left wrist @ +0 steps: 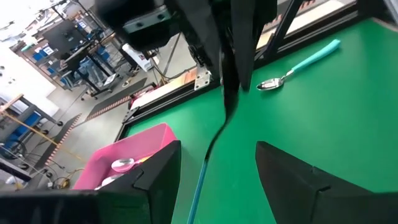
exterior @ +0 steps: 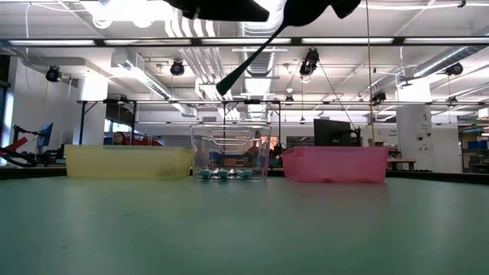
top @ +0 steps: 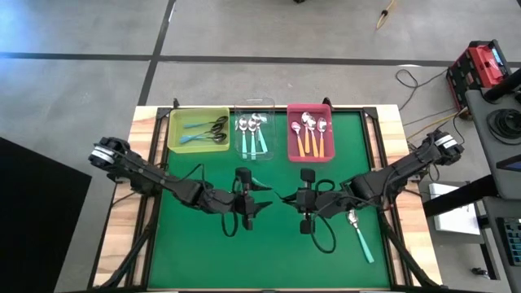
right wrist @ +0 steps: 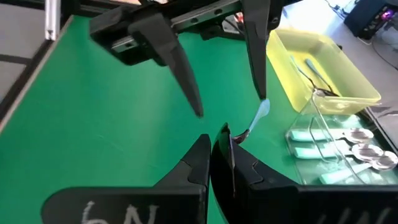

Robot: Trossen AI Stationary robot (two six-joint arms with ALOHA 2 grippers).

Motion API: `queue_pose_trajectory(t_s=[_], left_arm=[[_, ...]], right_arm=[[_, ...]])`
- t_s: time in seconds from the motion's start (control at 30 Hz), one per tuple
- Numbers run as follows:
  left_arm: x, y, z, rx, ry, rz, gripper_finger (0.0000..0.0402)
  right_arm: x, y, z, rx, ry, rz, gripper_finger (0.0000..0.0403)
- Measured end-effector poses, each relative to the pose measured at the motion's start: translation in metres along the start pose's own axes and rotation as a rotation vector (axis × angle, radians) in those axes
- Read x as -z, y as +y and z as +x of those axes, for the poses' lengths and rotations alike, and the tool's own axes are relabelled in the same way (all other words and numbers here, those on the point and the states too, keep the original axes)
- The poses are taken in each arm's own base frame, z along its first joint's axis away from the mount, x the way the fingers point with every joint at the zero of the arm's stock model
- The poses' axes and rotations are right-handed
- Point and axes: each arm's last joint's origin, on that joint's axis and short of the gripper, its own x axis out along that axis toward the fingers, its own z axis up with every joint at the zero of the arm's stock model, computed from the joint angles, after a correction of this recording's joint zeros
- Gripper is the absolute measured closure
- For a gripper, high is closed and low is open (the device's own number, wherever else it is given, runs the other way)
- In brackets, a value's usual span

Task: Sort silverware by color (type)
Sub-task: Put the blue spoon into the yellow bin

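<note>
Trays sit along the mat's far edge: yellow tray (top: 198, 129), clear tray (top: 254, 130), pink tray (top: 309, 132). Mid-table, the right gripper (top: 308, 201) is clamped on a dark-bowled teal spoon (right wrist: 255, 119); the left gripper (top: 242, 200) stands spread beside it. Another teal spoon (top: 359, 231) lies near the right arm. Light, stiff, probably slippery: pinch it mid-handle.

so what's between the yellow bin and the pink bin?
The clear bin stands between the yellow bin and the pink bin, holding teal-handled spoons with silver bowls. High view shows it; low view confirms.
</note>
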Motion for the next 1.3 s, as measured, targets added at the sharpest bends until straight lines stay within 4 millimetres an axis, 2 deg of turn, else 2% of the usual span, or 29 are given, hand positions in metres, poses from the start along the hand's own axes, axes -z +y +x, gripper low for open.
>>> queue_pose_trajectory(t_s=[0.17,0.47,0.57,0.73,1.0,1.3], left_arm=[[-0.002,-0.009,0.015,0.003,0.016,0.059,0.0217],[0.006,-0.007,0.026,-0.013,0.05,0.066,0.027],[0.006,-0.007,0.026,-0.012,0.052,0.073,0.0303],[0.007,-0.007,0.026,-0.011,0.063,0.08,0.0388],[0.005,-0.006,0.026,-0.02,0.073,0.093,0.04],[0.006,-0.001,0.02,-0.011,0.128,0.131,0.0401]], right_arm=[[0.003,0.001,0.005,0.003,0.02,-0.01,0.0391],[0.001,0.001,0.004,0.001,0.01,-0.017,0.0391],[0.001,0.001,0.004,0.001,0.012,-0.018,0.0391],[0.002,0.001,0.004,-0.003,0.016,-0.019,0.0391],[0.001,0.001,0.004,0.003,0.007,-0.015,0.0385],[-0.013,-0.009,0.003,0.062,-0.032,0.01,0.0294]])
